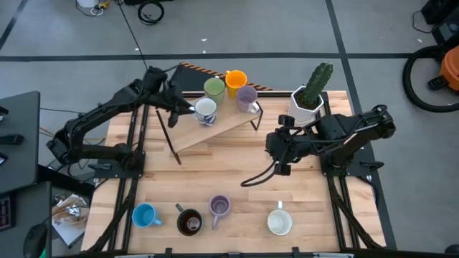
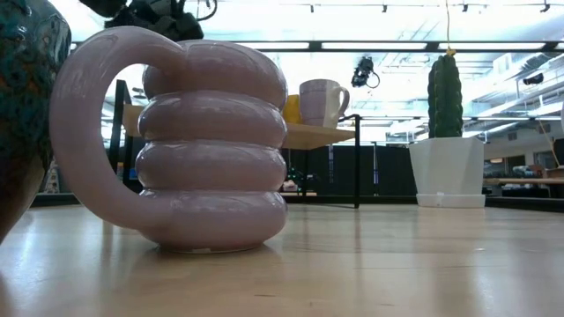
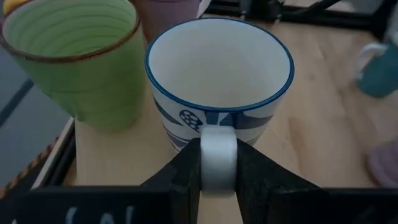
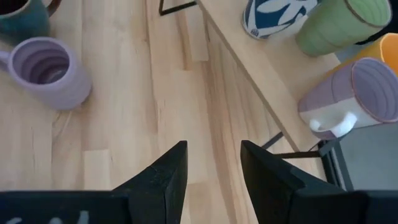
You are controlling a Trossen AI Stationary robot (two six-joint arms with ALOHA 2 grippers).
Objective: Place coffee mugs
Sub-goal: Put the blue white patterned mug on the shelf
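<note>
Holding mug: the left gripper (image 3: 217, 186) is at the raised wooden shelf (image 1: 215, 132), and its fingers (image 3: 180, 180) are closed on the white handle of the white mug with blue pattern (image 1: 206, 110), one finger on each side.
White-blue mug: it stands upright on the shelf, just beside the green mug (image 1: 214, 88) — in the left wrist view its blue rim is almost touching the green one.
Other mugs on shelf: the orange mug (image 1: 236, 79) and a lilac mug with white handle (image 1: 247, 97) stand behind and beside the green mug, all close together.
Right gripper: the right gripper (image 4: 211, 168) hovers over the bare wooden surface (image 1: 237, 168) in front of the shelf, its fingers apart with nothing between them.
Mugs on surface: a row near the front edge — the blue mug (image 1: 145, 216), the dark brown mug (image 1: 189, 222), the ribbed lilac mug (image 1: 219, 207) and a plain white mug (image 1: 279, 221), each apart from the next.
Low view: the ribbed lilac mug stands large in the left half of the picture, upright, handle to the left.
Cactus pot: the white pot with a cactus (image 1: 308, 100) stands at the far right corner, near the right arm.
</note>
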